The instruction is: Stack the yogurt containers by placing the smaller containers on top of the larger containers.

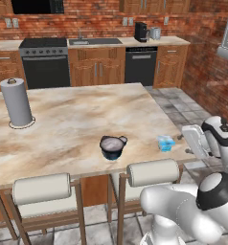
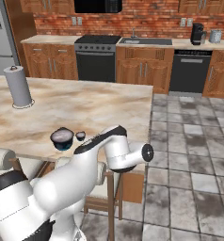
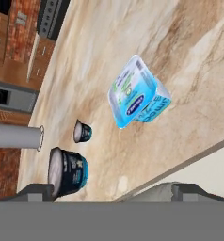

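Nothing stacked yet: blue cup (image 3: 138,94) sits apart at two o'clock from navy tub (image 3: 67,170), gripper (image 3: 109,189) spread wide, empty

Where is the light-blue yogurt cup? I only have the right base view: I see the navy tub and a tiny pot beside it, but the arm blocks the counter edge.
Observer: The light-blue cup stands near the counter's front edge, to the right of the navy tub in the left base view and apart from it.
Operator: Is it upright?
Observer: It looks so. In the hand view its lid faces the same way as the tub's lid.
Operator: Are the jaws open?
Observer: Yes. The hand view shows them wide apart with nothing between them, and the cup lies ahead of them.
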Controlling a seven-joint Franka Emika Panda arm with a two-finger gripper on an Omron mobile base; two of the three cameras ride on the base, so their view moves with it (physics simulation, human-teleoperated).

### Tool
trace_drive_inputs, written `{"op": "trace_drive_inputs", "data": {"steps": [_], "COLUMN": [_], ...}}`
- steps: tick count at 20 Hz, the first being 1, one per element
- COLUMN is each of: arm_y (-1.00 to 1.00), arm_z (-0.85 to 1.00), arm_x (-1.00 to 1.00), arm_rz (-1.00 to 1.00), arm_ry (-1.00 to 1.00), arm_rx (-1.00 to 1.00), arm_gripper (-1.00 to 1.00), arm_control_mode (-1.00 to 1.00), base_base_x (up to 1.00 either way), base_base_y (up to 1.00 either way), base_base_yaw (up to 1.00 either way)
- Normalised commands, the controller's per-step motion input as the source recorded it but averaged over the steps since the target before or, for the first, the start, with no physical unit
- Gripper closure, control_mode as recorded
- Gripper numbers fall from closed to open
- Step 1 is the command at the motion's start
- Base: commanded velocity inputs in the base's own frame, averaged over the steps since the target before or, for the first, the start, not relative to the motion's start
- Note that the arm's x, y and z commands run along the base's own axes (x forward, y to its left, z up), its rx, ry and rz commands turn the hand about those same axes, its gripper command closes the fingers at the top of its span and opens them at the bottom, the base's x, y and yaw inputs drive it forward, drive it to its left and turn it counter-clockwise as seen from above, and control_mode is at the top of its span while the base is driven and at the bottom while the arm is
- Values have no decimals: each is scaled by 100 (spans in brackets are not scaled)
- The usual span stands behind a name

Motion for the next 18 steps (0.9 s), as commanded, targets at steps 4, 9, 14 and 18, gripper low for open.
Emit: {"op": "trace_drive_inputs", "data": {"steps": [4,9,14,18], "arm_y": [-2,0,0,-1], "arm_z": [-11,-10,-9,-14], "arm_x": [14,17,18,16], "arm_rz": [-3,-3,-2,-2], "arm_ry": [0,0,0,0], "arm_rx": [2,2,1,1], "arm_gripper": [-100,-100,-100,-100], "arm_control_mode": [-100,-100,-100,-100], "base_base_x": [0,0,0,0], "base_base_y": [0,0,0,0], "base_base_yaw": [0,0,0,0]}}
